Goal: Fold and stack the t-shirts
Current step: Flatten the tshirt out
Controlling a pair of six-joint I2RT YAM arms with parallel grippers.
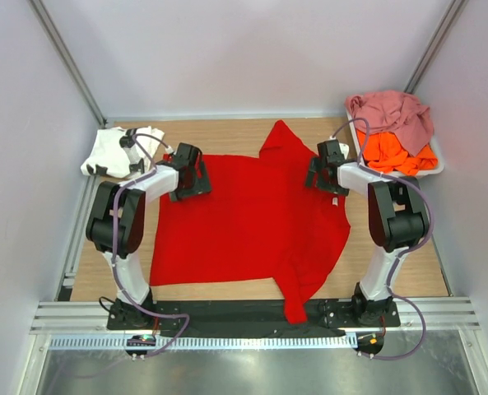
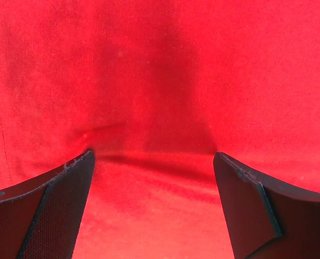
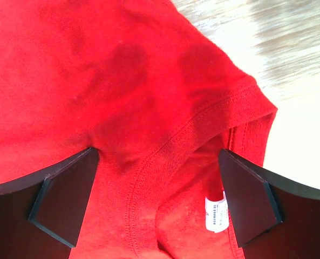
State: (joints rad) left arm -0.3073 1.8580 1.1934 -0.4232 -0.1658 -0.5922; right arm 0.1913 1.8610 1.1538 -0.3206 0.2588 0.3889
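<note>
Left gripper (image 1: 192, 175): we see its jaws spread wide, empty, above the red t-shirt's (image 1: 244, 226) far-left part.
Right gripper (image 1: 324, 169): wide, empty, over the collar (image 3: 165, 145) and label (image 3: 215, 213).
Red t-shirt: spread flat, mid-table (image 1: 227, 132).
White t-shirt (image 1: 112, 152): bunched, far left.
Pink t-shirt (image 1: 392, 111), orange t-shirt (image 1: 400, 152): heaped in the tray (image 1: 438, 164), far right.

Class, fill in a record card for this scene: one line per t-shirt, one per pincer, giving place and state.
red t-shirt: spread out on the table, collar toward the right arm
white t-shirt: bunched at the table's far left corner
orange t-shirt: crumpled in the tray, partly covered
pink t-shirt: in the tray, on top of the orange t-shirt
left pincer: open, over the red cloth
right pincer: open, over the collar and label
</note>
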